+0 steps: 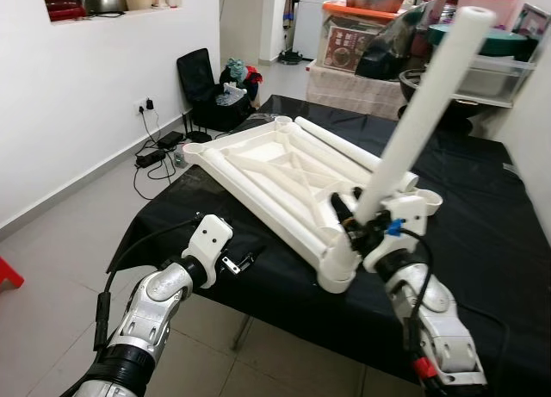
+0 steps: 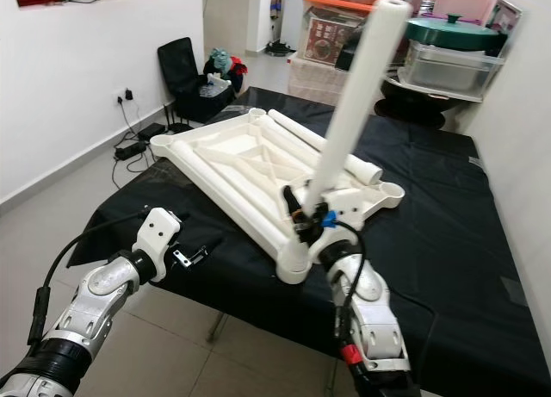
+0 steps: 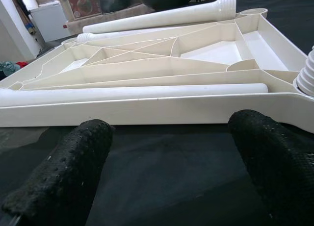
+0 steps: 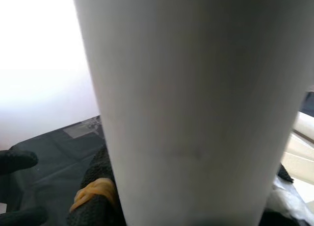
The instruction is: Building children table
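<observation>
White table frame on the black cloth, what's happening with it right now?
The white plastic tabletop lies upside down on the black-covered table. The right gripper grips a long white plastic leg at its base, holding it tilted up at the near corner socket. The left gripper hovers open beside the frame's near edge. More loose legs lie on the frame's far side.
</observation>
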Controlling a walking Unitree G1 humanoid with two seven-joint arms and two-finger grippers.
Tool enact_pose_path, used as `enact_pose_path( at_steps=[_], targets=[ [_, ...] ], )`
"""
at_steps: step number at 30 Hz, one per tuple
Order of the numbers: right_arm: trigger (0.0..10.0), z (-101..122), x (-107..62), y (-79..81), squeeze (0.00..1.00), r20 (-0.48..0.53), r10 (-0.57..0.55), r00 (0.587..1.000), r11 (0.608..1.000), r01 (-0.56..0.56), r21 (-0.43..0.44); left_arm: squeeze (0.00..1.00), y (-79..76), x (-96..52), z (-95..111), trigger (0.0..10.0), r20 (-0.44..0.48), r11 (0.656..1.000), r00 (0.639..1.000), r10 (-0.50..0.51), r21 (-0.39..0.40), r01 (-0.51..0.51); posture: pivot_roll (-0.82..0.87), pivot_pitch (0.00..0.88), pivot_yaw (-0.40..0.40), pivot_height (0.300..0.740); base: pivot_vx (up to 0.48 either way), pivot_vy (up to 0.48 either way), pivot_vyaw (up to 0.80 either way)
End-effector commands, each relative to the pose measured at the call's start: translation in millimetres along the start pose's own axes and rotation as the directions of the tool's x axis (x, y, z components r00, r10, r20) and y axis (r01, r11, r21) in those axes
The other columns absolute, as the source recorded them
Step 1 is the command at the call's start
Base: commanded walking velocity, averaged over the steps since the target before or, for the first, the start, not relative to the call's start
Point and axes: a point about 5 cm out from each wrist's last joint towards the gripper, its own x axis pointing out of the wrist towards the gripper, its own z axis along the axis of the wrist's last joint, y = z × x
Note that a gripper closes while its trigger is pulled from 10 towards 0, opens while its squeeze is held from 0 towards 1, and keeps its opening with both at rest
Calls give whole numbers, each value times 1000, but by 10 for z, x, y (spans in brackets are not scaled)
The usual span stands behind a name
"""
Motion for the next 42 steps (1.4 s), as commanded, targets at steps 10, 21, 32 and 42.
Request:
enact_pose_path(
  at_steps=[10, 21, 32, 42],
  targets=[
    [0, -306, 36, 279, 0, -160, 249, 955, 967, -254, -9, 0, 6, -28, -41, 10000, -26, 1000, 1000, 9, -1, -9, 47, 0, -89, 740, 0, 0, 0],
    [0, -219, 112, 335, 0, -129, 553, 823, 832, -553, 40, 0, -14, -12, -38, 10000, -29, 1000, 999, -15, -14, 14, 68, 0, -109, 740, 0, 0, 0],
    [0, -287, 304, 387, 0, -127, 691, 711, 720, -664, 202, 0, -21, -44, -68, 10000, -41, 1000, 999, -2, -22, 1, 107, 0, -138, 740, 0, 0, 0],
    [0, -304, 542, 367, 0, -150, 720, 678, 693, -689, 212, 0, -14, -84, -62, 10000, -40, 999, 999, 14, -33, -15, 138, 0, -165, 740, 0, 0, 0]
  ],
)
